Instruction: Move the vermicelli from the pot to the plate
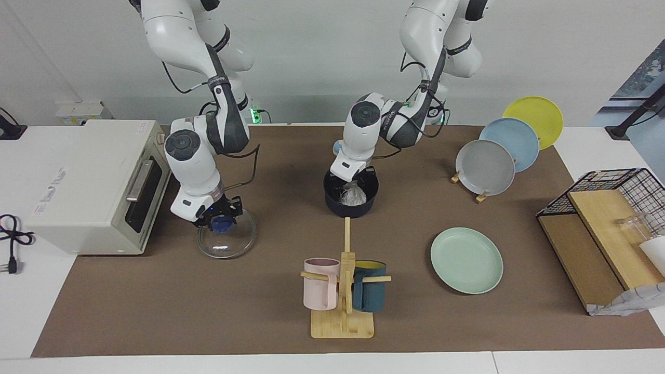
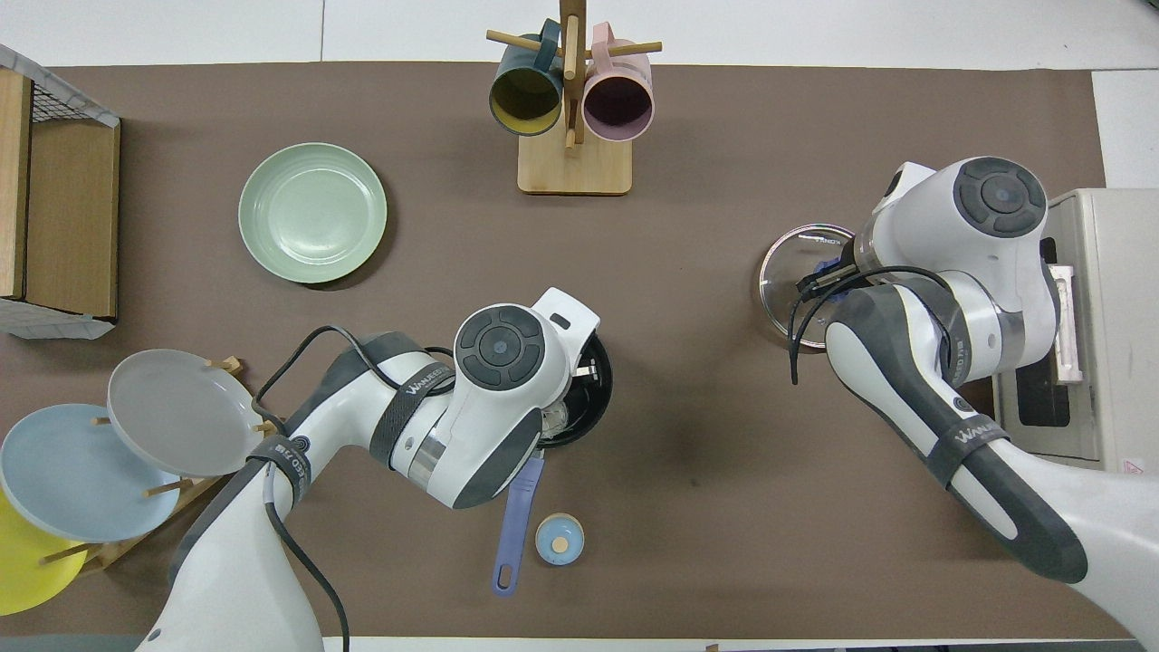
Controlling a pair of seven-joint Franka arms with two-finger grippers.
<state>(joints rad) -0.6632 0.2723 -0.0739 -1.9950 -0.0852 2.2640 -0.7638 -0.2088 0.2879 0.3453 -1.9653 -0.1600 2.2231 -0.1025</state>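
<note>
Whitish wrapped vermicelli (image 1: 353, 196) lies in the navy pot (image 1: 332, 203); mint plate (image 1: 466, 260) bare.

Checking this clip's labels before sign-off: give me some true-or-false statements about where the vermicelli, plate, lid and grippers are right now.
1. The vermicelli lies in the pot. True.
2. The left gripper is over the mint-green plate. False: it reaches into the pot.
3. The mint-green plate holds nothing. True.
4. The glass lid sits on the pot. False: it lies on the table in front of the oven.
5. The right gripper is at the lid's blue knob. True.
</note>
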